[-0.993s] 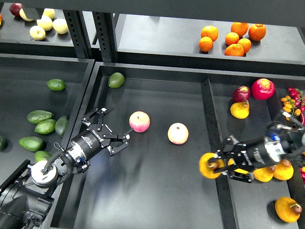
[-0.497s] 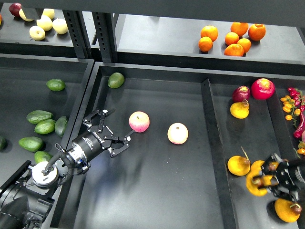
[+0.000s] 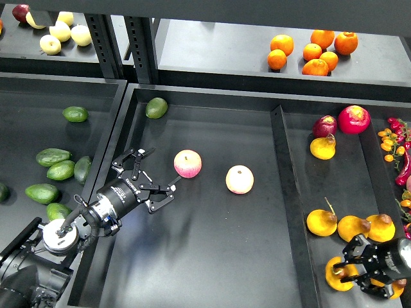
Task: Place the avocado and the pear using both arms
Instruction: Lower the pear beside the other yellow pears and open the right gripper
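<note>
My left gripper [image 3: 156, 172] is open and empty, low over the left part of the centre tray [image 3: 212, 256], just left of a pink-yellow apple [image 3: 187, 163]. Several dark green avocados lie in the left tray; an elongated one [image 3: 52, 156] is well left of that gripper. My right gripper [image 3: 345, 274] is at the front right corner, over the right tray [image 3: 334, 186], its fingers around a golden pear [image 3: 334, 276]. Three more pears lie in a row above it: [image 3: 321, 222], [image 3: 353, 228], [image 3: 382, 228]. Another pear [image 3: 397, 289] is mostly hidden behind the gripper.
A rounder olive-green avocado [image 3: 156, 107] lies at the centre tray's back left. A second apple [image 3: 239, 179] sits mid-tray. Red fruit [image 3: 354, 119] and a yellow one [image 3: 323, 147] lie at the right tray's back. Oranges [image 3: 313, 51] and pale apples [image 3: 61, 30] sit on the back shelf.
My right gripper has carried the pear from the divider by the centre tray down to the front right corner. My left gripper has drifted slightly down-right, still open.
</note>
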### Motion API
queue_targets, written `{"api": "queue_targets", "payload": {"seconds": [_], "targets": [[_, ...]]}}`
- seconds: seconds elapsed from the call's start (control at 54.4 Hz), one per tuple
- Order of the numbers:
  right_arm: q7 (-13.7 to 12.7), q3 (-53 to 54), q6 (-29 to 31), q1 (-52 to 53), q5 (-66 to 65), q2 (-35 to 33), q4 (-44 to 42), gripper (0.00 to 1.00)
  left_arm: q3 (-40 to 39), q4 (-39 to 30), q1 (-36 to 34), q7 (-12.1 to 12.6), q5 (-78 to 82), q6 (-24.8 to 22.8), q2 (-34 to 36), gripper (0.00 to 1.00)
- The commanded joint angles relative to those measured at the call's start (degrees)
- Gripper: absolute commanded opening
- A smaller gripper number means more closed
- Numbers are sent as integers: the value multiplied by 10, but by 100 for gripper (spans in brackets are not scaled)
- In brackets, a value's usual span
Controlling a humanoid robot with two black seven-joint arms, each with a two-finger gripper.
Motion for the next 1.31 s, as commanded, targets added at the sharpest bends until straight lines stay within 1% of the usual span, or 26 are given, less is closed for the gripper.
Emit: {"api": "queue_targets", "payload": {"seconds": [0.0, 0.055, 0.147, 0.166, 0.221, 0.313, 0.515, 0.699, 0.773, 0.92, 1.288], "targets": [[0, 5, 0, -6, -1, 4, -3, 10, 0, 0, 0, 0, 1, 0, 0, 99], [0, 5, 0, -9, -1, 5, -3, 12, 0, 0, 0, 0, 1, 0, 0, 99], [0, 7, 0, -10, -1, 6, -2, 19, 0, 1, 1, 0, 1, 0, 0, 99], [0, 12, 0, -11, 0, 6, -2, 24, 1, 0, 3, 0, 1, 0, 0, 99], [0, 13, 0, -11, -1, 6, -2, 29, 2, 0, 3, 0, 1, 0, 0, 99], [0, 13, 0, -11, -1, 5, -1, 41, 3, 0, 4, 0, 1, 0, 0, 99], [0, 13, 0, -9, -8, -3, -1, 59, 4, 0, 4, 0, 1, 0, 0, 99], [0, 12, 0, -5, -19, -10, -1, 81, 4, 1, 4, 0, 1, 0, 0, 99], [0, 13, 0, -2, -20, -23, 0, 86, 4, 2, 6, 0, 1, 0, 0, 99], [0, 13, 0, 8, -19, -46, 6, 99, 4, 2, 9, 0, 1, 0, 0, 99], [0, 15, 0, 50, 3, -102, 39, 99, 5, 2, 10, 0, 1, 0, 0, 99]]}}
